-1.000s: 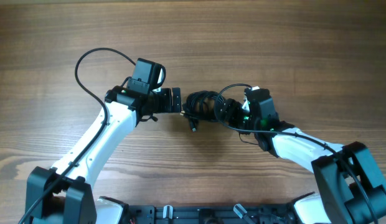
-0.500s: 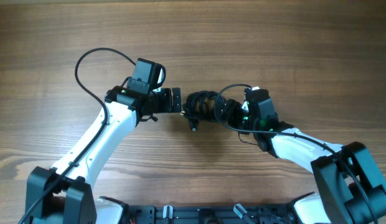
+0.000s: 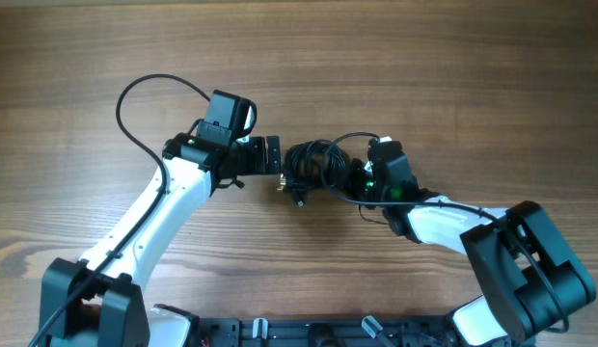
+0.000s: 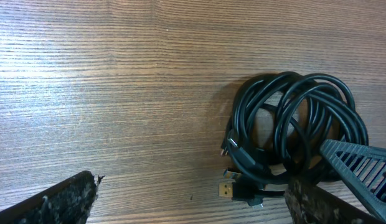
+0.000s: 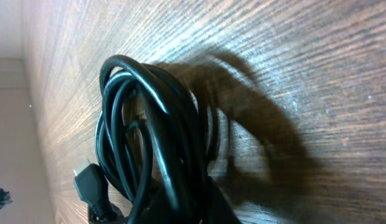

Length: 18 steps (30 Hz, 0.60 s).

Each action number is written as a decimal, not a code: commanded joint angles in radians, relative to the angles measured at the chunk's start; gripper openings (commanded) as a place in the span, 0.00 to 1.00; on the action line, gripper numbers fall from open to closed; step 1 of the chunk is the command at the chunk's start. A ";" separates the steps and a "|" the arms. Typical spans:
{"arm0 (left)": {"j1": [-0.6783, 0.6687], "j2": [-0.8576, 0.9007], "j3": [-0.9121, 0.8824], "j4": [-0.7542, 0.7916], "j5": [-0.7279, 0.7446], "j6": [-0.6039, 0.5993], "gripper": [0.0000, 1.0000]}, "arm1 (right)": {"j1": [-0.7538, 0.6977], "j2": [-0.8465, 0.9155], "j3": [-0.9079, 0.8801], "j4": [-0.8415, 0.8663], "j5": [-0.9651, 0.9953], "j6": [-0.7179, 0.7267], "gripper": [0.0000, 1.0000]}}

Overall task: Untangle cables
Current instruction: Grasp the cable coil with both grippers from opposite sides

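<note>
The cables (image 4: 292, 124), judged light, limp and tightly coiled, offer loose plug ends (image 4: 227, 187) for grasping; left gripper (image 3: 274, 155) stands apart, while the right gripper (image 3: 355, 175) is closed on the cables.

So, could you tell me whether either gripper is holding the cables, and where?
The left gripper is open, holding nothing. The right gripper meets the right edge of the cables and clamps them.

no readable text, no labels — none
</note>
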 commanded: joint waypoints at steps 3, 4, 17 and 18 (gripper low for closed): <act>-0.005 0.006 0.020 -0.020 -0.001 -0.010 1.00 | 0.005 0.016 0.004 0.127 -0.022 -0.121 0.04; -0.005 0.006 0.020 -0.027 0.005 -0.009 1.00 | 0.005 0.016 0.004 0.184 -0.058 -0.184 0.04; -0.003 -0.142 0.020 -0.030 0.023 0.122 1.00 | 0.005 -0.052 0.004 0.325 -0.224 -0.605 0.04; -0.003 -0.176 0.020 -0.031 0.039 0.155 1.00 | 0.005 -0.057 0.004 0.341 -0.237 -0.627 0.04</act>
